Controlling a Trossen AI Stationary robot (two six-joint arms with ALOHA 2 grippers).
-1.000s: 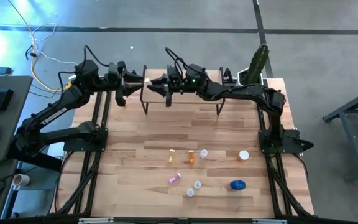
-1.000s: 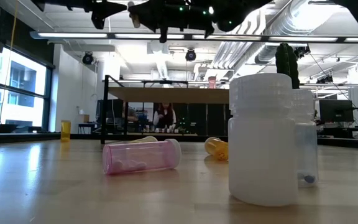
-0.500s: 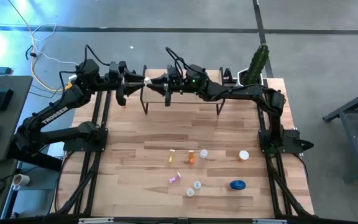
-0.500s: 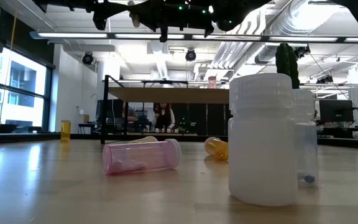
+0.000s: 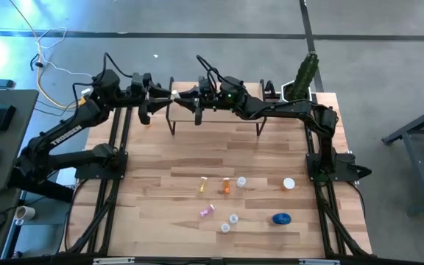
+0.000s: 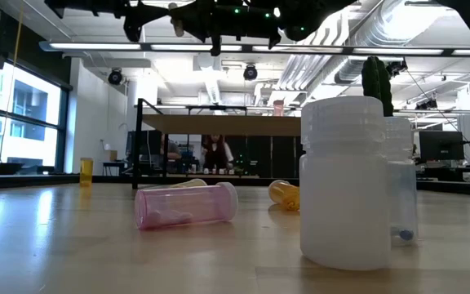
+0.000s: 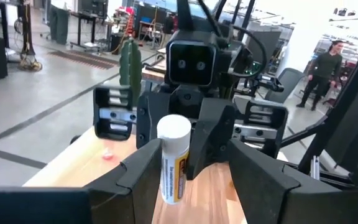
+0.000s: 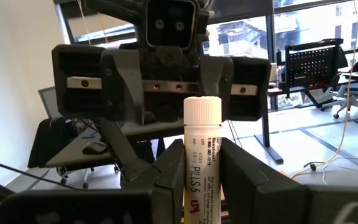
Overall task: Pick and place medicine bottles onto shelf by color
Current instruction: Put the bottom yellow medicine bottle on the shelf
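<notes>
A slim bottle with a white cap (image 8: 202, 115) hangs in the air above the left end of the shelf (image 5: 250, 87), at the table's far side. My right gripper (image 8: 202, 149) is shut on it, reaching in level from the table's right. My left gripper (image 7: 188, 155) faces it from the left, open. Its two fingers stand on either side of the bottle (image 7: 171, 158), one of them close beside it; I cannot tell whether that finger touches. Several other medicine bottles rest on the table's near half, among them a pink one (image 5: 207, 211) and a blue jar (image 5: 281, 218). My right gripper pinches the bottle's labelled body (image 8: 202, 186) between its two fingers (image 8: 169, 171). The fingers come level from the table's right. The bottle stands roughly upright, with its white cap above the fingers, lifted clear of shelf and table.
A potted cactus (image 5: 304, 73) stands at the far right corner, to the right of the shelf. In the low view a big white bottle (image 6: 341, 184) stands close to the camera, a pink one (image 6: 186, 204) lies on its side, and the shelf (image 6: 219, 124) shows behind them.
</notes>
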